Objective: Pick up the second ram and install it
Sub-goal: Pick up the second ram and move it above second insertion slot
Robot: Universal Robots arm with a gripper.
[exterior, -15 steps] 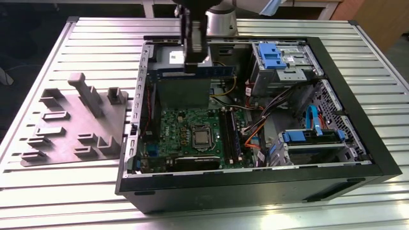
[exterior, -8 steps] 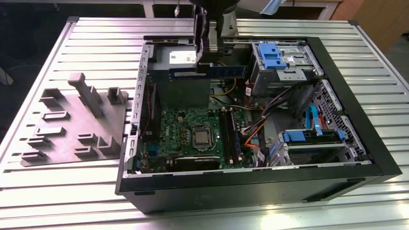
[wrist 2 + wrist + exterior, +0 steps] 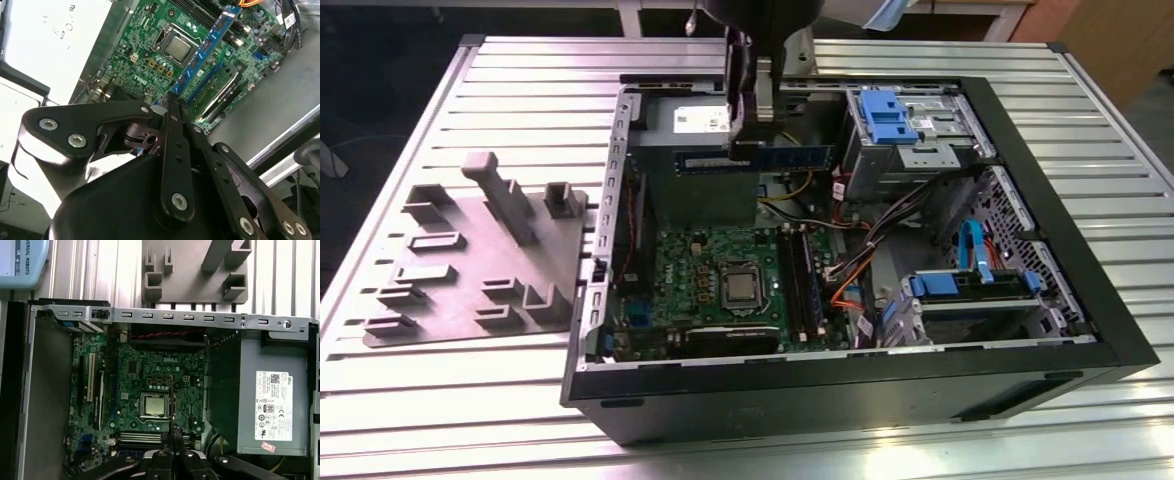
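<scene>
One stick in play: my tool (image 3: 171, 102) is gripping the second ram (image 3: 206, 44), holding it above the motherboard (image 3: 145, 50).

The arm (image 3: 761, 15) hangs straight down from above, with its gripper (image 3: 750, 148) pointing downward. Its fingers (image 3: 175, 140) are drawn close together, seemingly pinching the second ram (image 3: 205, 45).

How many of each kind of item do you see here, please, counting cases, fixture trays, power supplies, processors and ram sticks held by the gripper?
Computer case: 1
Grey fixture tray: 1
Power supply: 1
Processor: 1
Second ram, held in the gripper: 1
Total: 5
</scene>
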